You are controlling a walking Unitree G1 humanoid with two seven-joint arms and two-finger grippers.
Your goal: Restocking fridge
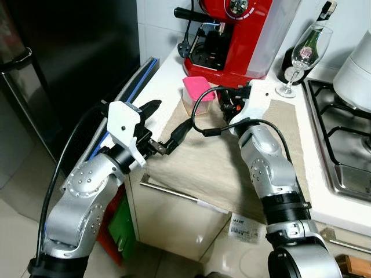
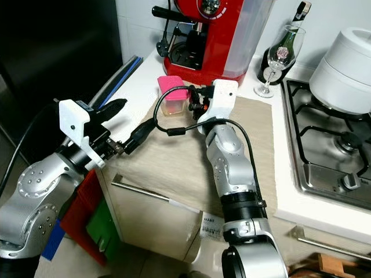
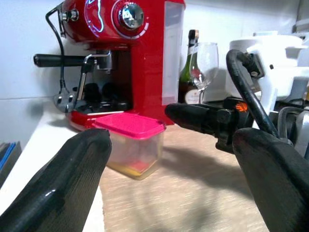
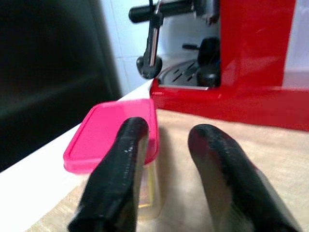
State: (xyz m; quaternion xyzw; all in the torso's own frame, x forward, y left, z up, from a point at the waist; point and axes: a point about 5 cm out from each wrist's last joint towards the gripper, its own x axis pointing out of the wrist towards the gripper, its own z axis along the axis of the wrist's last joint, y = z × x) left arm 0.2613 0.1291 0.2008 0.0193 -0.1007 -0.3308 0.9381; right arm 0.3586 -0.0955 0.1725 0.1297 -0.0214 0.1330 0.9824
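Two black fingers of the right gripper (image 4: 166, 159) stand parted with a clear gap between them, grasping nothing; one finger overlaps the near edge of the pink-lidded container (image 4: 113, 135), the other lies beside it over the cloth, and whether either touches the box cannot be told. From the head views this gripper sits just beside the container (image 1: 197, 95), on its stove side, low over the beige cloth (image 1: 232, 168) that covers the counter. The container is a small clear tub with something yellowish at its bottom, standing at the cloth's far edge, right in front of the red coffee machine (image 1: 232, 35). The left gripper (image 3: 174, 169) is spread wide too, released and empty, hovering off the counter's fridge-side edge and pointing toward the container, which sits well ahead of its fingertips. Behind the cloth, a wine glass (image 1: 304, 55) stands before a dark bottle (image 1: 316, 37), near the gas stove (image 1: 342, 139). The black fridge (image 1: 69, 63) rises beyond the left arm.
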